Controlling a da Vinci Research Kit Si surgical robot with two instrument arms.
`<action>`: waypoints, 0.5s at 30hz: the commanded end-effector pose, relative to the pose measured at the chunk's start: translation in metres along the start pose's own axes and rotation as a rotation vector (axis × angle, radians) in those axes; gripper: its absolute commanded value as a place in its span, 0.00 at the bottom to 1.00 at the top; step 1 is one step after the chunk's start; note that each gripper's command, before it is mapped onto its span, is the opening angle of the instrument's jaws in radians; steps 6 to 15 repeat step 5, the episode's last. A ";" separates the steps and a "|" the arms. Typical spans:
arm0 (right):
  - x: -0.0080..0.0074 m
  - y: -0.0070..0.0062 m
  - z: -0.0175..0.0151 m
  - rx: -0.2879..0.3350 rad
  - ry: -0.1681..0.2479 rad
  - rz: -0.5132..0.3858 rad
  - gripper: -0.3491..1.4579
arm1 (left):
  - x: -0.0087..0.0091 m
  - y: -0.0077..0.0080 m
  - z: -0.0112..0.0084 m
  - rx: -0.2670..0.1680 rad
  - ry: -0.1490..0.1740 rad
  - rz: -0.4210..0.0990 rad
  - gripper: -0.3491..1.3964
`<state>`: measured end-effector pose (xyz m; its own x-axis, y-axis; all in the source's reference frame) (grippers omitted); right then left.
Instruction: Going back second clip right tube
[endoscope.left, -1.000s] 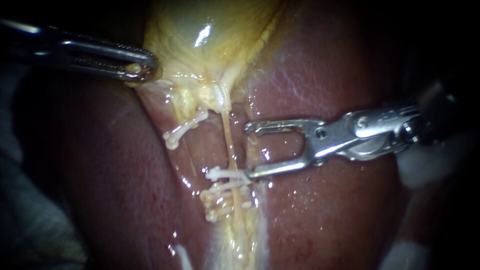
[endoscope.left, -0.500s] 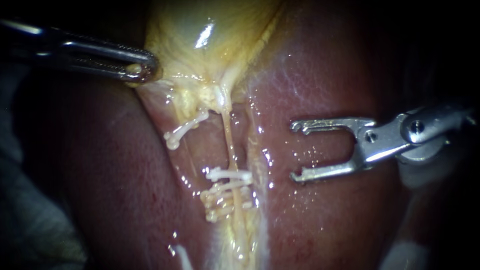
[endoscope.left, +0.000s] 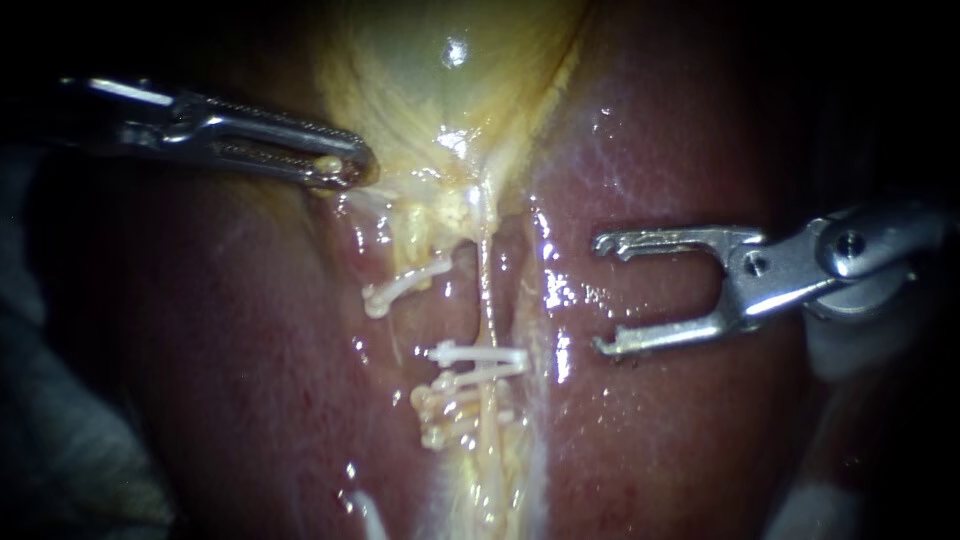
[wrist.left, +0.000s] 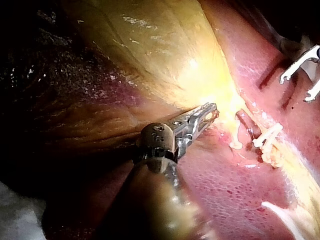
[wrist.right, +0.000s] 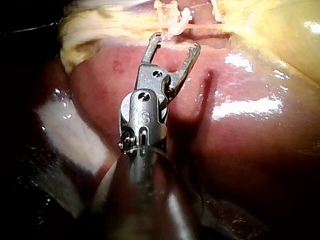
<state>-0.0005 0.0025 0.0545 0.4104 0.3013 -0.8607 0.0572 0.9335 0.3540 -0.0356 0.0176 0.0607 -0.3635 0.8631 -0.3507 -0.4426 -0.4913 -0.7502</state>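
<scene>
The thin yellow right tube (endoscope.left: 487, 290) runs down from the gallbladder (endoscope.left: 450, 80) over the liver (endoscope.left: 680, 430). White clips (endoscope.left: 480, 357) cross it, with more clustered just below (endoscope.left: 450, 405). One more white clip (endoscope.left: 405, 285) sits on the strand to its left. My right instrument (endoscope.left: 598, 296) stands open and empty over the liver, clear to the right of the clipped tube. In the right wrist view its jaws (wrist.right: 176, 41) are just short of the clips (wrist.right: 172, 17). My left instrument (endoscope.left: 340, 168) is shut on the gallbladder's edge (wrist.left: 207, 114).
Pale gauze lies at the lower left (endoscope.left: 60, 450) and beside my right instrument's shaft (endoscope.left: 850, 340), seen as a white strip (wrist.right: 70, 135) in the right wrist view. Wet liver surface surrounds the tubes on both sides.
My right instrument has drawn back to the right, off the tube, with open jaws, leaving the top white clip in place. My left instrument then moved the gallbladder and tubes slightly right and down.
</scene>
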 end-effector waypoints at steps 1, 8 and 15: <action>0.0000 0.0000 -0.0001 0.000 0.000 0.001 0.47 | 0.0000 0.0000 -0.0001 -0.002 -0.001 -0.001 0.00; 0.0001 0.0000 -0.0001 0.000 0.001 0.001 0.47 | 0.0000 0.0001 -0.0004 -0.003 -0.001 -0.001 0.00; 0.0001 0.0000 -0.0001 0.000 0.001 0.001 0.47 | 0.0000 0.0001 -0.0004 -0.003 -0.001 -0.001 0.00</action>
